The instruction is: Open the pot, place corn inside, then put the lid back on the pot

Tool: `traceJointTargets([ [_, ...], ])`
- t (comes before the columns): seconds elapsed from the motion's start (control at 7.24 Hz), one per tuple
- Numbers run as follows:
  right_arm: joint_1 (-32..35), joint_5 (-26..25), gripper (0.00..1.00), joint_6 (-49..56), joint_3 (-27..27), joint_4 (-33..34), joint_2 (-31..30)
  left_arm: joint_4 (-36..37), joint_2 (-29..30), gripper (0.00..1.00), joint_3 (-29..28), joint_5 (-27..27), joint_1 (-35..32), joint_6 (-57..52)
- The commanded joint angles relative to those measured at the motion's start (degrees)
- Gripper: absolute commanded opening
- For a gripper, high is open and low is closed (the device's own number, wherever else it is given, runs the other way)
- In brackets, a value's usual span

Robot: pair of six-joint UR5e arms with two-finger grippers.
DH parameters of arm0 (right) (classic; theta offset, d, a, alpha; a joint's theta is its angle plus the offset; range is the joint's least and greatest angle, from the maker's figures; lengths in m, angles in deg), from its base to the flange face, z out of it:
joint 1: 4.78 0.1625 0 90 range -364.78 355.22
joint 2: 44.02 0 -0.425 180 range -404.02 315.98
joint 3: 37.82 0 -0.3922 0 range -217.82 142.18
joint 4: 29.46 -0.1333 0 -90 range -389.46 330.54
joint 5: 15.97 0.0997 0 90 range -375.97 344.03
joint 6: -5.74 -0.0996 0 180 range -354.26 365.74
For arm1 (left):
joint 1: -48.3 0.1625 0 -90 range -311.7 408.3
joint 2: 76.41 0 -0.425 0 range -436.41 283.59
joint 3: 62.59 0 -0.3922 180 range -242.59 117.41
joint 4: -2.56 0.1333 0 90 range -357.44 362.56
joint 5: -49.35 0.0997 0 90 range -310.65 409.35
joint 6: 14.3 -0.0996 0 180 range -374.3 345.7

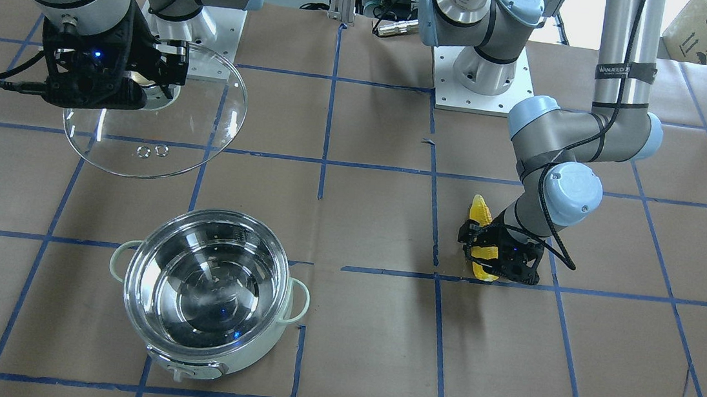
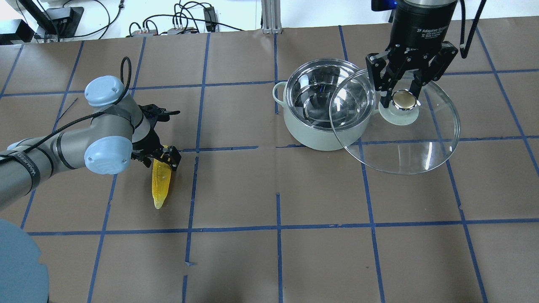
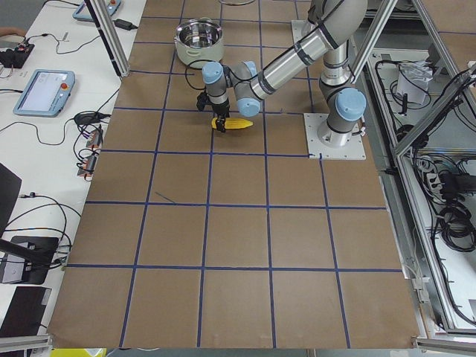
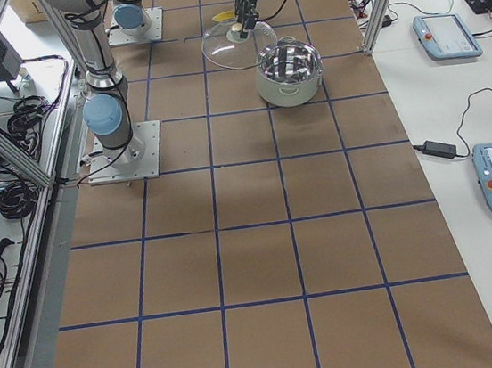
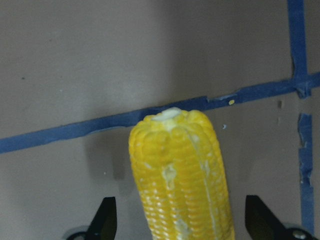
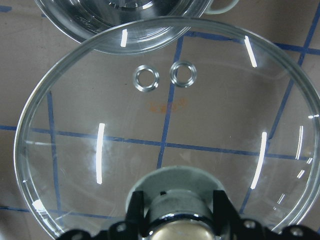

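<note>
The left wrist view cuts the corn [image 5: 180, 175] off below its blunt end, and only the tips of the left gripper [image 2: 161, 162] show there, standing either side of the ear with a gap to it: spread, not clamping. The corn lies flat on the brown paper table [image 2: 320, 252], well apart from the pot [image 2: 309, 134], on the robot's left of it. The pot stands uncovered, its inside showing only shiny steel. The right gripper [image 2: 402, 100] is clamped on the knob [image 6: 177, 200] of the glass lid [image 2: 404, 147], held tilted in the air just beside the pot
</note>
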Motion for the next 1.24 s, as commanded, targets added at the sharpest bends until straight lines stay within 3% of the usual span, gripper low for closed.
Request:
traceJointTargets([
  [0.0, 0.0, 0.08, 0.34, 0.09, -0.03, -0.08, 0.03, -0.55, -0.77, 0.04, -0.44, 0.26, -0.27, 0.69],
  [0.14, 0.0, 0.08, 0.34, 0.09, -0.03, -0.08, 0.03, -1.68, -1.91, 0.04, -1.75, 0.09, -2.1, 2.09],
  [0.28, 0.0, 0.08, 0.34, 0.09, -0.03, -0.08, -0.06, -7.26, -4.01, 0.04, -6.2, 0.26, -6.21, 5.49],
  [0.41, 0.0, 0.08, 0.34, 0.09, -0.03, -0.08, 0.03, -15.23, -4.73, 0.04, -13.03, -0.17, -11.38, 10.49],
  [0.55, 0.0, 0.08, 0.34, 0.09, -0.03, -0.17, -0.06, -16.79, -3.6, 0.04, -18.58, -1.31, -15.87, 17.15],
  [0.83, 0.0, 0.08, 0.34, 0.26, -0.03, -0.17, -0.06, -17.25, 1.39, 0.04, -29.74, -5.25, -22.65, 26.32],
  [1.1, 0.0, 0.08, 0.34, 0.61, -0.12, -0.17, 0.12, -18.64, 10.42, 0.05, -44.31, -5.1, -30.64, 33.7],
])
